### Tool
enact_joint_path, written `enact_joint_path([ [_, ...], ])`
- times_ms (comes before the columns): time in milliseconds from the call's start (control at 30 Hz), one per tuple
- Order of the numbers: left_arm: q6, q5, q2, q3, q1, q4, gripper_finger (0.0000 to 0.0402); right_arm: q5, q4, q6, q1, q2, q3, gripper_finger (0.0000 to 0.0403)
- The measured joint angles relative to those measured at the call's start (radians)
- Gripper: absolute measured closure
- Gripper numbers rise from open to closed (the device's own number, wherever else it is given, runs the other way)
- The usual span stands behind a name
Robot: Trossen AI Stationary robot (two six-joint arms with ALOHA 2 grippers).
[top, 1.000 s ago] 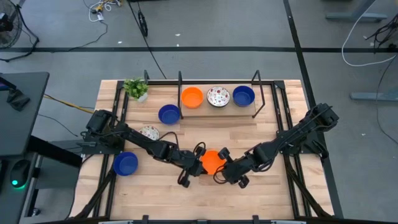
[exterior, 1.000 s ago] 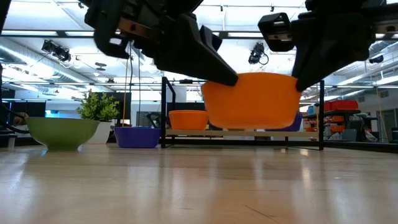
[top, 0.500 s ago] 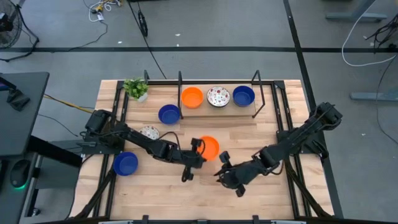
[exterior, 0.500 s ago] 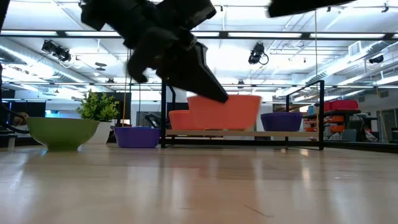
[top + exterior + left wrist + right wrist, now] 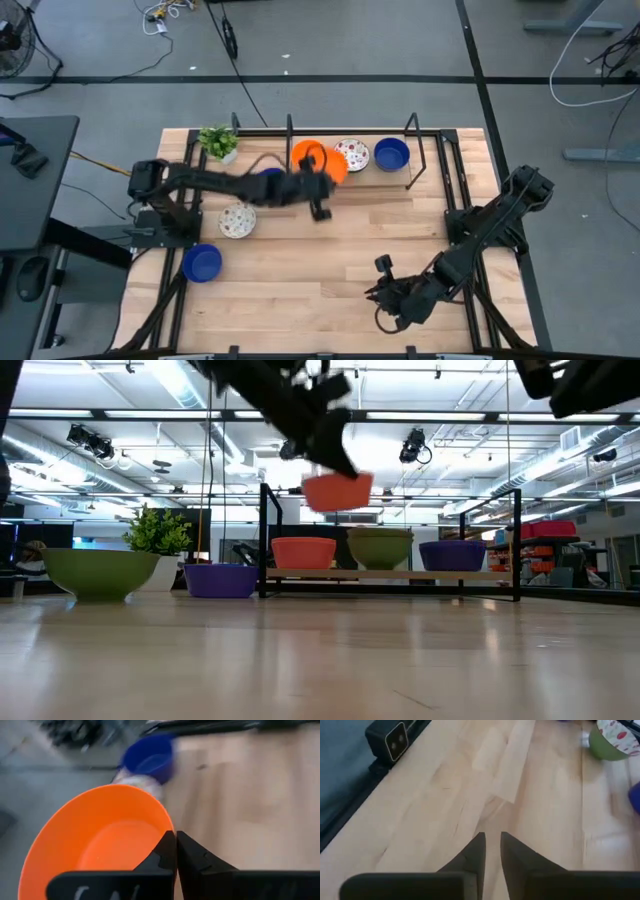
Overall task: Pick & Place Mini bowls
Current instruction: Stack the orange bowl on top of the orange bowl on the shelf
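An orange mini bowl [image 5: 336, 165] hangs in the air over the black rack [image 5: 415, 150] at the table's far side, with my left gripper [image 5: 321, 192] shut on it; the low view shows this bowl [image 5: 337, 491] above the rack's row. On the rack rest an orange bowl [image 5: 305, 155], a speckled bowl [image 5: 352, 154] and a blue bowl [image 5: 391, 153]. On the table stand a blue bowl [image 5: 268, 180], a speckled bowl [image 5: 237, 220] and another blue bowl [image 5: 201, 263]. My right gripper [image 5: 491, 840] is near the front edge, slightly open and holding nothing. My left gripper pinches the orange bowl's rim [image 5: 169, 831] between its two fingers, one finger on the inner wall and one on the outer. The fingers come from the table's left side, slanting down. The bowl is lifted clear, its opening upward and a little tilted.
A small potted plant [image 5: 218, 142] stands at the far left corner. The rack's upright black posts [image 5: 264, 540] flank its row of bowls. Bare wood [image 5: 330, 260] lies across the middle and the near part of the table.
My right gripper has let go of the orange bowl and drawn back toward the table's near edge. My left gripper has carried the bowl up and toward the far edge, from the table's middle to above the rack, turning as it went.
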Motion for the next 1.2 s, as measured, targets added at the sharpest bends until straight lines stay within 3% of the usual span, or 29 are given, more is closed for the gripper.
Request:
enact_joint_path([
  [167,-0.065,0.042,0.01,-0.037,0.126,-0.01,0.0397,0.008,0.011,0.005,-0.005,0.0,-0.035,0.0363],
  [367,-0.072,0.034,0.01,-0.098,0.182,0.075,0.0397,0.008,0.022,-0.002,-0.006,0.0,-0.043,0.0376],
  [1200,-0.135,0.055,0.013,-0.114,0.191,0.062,0.0392,0.008,0.031,-0.011,-0.01,0.0,-0.043,0.038],
])
